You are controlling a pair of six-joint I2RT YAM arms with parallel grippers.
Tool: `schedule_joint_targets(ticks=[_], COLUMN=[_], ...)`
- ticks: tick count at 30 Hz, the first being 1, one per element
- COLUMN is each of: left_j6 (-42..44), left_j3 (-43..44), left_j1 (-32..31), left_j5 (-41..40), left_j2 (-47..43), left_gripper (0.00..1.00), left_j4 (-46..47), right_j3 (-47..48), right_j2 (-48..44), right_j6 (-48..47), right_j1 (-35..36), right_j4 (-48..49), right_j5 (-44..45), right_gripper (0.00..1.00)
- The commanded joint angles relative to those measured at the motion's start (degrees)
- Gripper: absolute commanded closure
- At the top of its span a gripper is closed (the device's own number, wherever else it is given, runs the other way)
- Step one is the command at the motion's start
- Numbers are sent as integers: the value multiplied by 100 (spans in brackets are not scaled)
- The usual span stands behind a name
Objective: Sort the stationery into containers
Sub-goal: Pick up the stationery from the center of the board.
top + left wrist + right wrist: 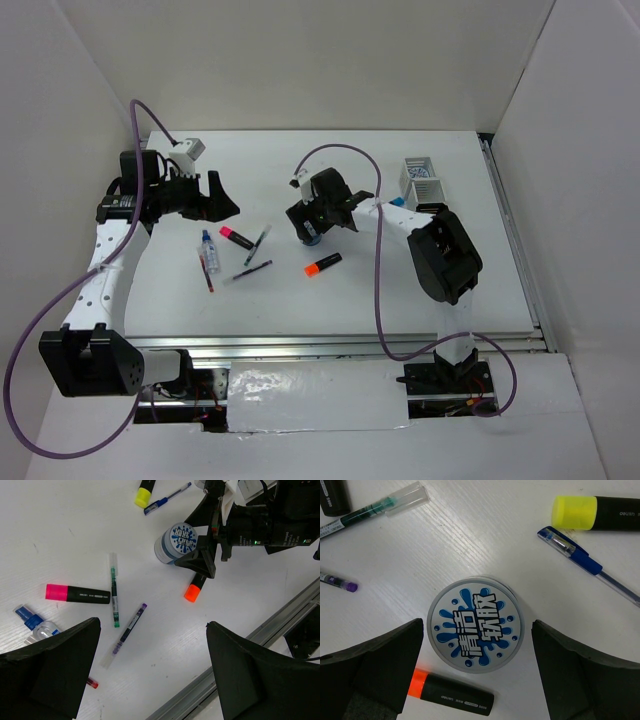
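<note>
The right gripper [477,625] sat nearest the right wrist lens, fingers spread wide and holding nothing. The tub of cleaning gel stood upright on the table [400,290], centred between them. You should have judged this as the approach to a grasp on the tub.

Hazards, near to far:

1. The tub filled most of the span between the fingers. A small sideways error on descent could have landed a fingertip on the rim instead of beside it, tipping or pushing the tub.
2. The orange highlighter [452,695] lay just beside the tub, near the left-hand finger in that view. That finger could have come down on it or trapped it against the tub.
3. The tub's round wall offered little flat contact. An off-centre squeeze could have shot it out sideways.
4. The blue pen [585,562] and yellow highlighter [595,512] lay beyond the roll, and the green pen [375,507] to the other side. A sliding tub could have scattered them.
5. The left gripper [154,625] hung above the table, also spread and empty, near the pink highlighter [77,594] and the clear bottle [40,626]. Its camera showed the right arm close by, so working both arms at once risked contact.
6. The white bin [420,172] stood at the far right, with the right arm partly hiding its neighbours. You could have picked the wrong bin.
</note>
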Motion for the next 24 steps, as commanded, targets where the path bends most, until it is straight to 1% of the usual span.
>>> schedule_joint_targets(ticks=[1, 4, 7, 10, 11, 13, 16, 18, 19, 24], left_j6=[-28, -28, -28, -10, -2, 16, 25, 25, 68, 148], left_j3=[175, 167, 140, 114, 105, 105, 140, 149, 193, 395], left_j1=[9, 9, 18, 1, 18, 9, 1, 9, 18, -17], left_j5=[192, 192, 192, 174, 174, 165, 165, 174, 165, 25], left_j2=[53, 44, 44, 0, -17, -26, -35, -17, 0, 149], left_gripper=[1, 1, 1, 1, 1, 1, 1, 1, 1, 1], left_j4=[187, 213, 231, 231, 231, 231, 214, 214, 196, 161], right_j3=[275, 301, 275, 231, 223, 222, 284, 275, 266, 485], right_j2=[-35, -44, -70, -123, -149, -202, -334, -544, -632, -1133], right_j6=[-42, -95, -130, -130, -139, -104, -112, -156, -200, -340], right_j1=[73, 73, 64, 64, 73, 73, 73, 38, 20, -339], right_j4=[40, -4, -4, 49, 66, 49, -74, -109, -144, -338], right_j5=[111, 102, 102, 111, 94, 85, 67, 85, 102, 49], right_gripper=[6, 7, 14, 24, 31, 38, 44, 46, 48, 50])
